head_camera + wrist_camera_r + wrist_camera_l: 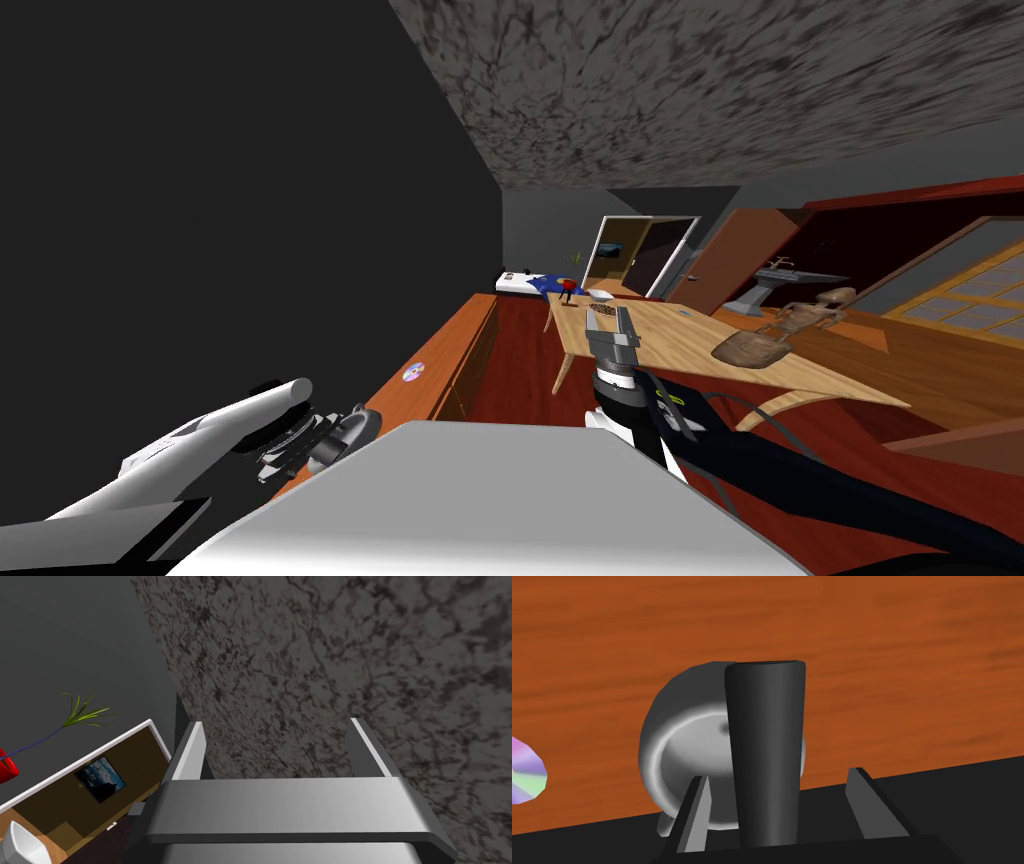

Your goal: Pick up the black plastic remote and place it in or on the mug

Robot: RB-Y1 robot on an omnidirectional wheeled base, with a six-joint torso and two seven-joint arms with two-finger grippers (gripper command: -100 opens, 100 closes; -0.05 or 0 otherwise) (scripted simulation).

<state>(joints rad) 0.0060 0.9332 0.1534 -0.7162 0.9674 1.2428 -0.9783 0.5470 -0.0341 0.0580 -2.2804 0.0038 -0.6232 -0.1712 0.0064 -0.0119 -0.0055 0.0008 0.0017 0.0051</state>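
Observation:
In the left wrist view a dark, smooth remote [765, 751] rises between the fingers of my left gripper [779, 774]. The fingers stand wide apart, open, and neither touches the remote. Right behind the remote is a grey mug [682, 746] with its mouth turned towards the camera; the remote crosses its rim. The mug rests on an orange wooden top [887, 676]. In the head view the left gripper [335, 440] is low on the left over the orange sideboard [440, 350]. My right gripper [610, 318] [277, 722] is raised in front of me, open and holding nothing.
A shiny disc [524, 771] [412, 372] lies on the sideboard close to the mug. A light wooden table [690, 345] stands ahead on the right with a brown carved figure [770, 335] on it. A dark wall runs along the left.

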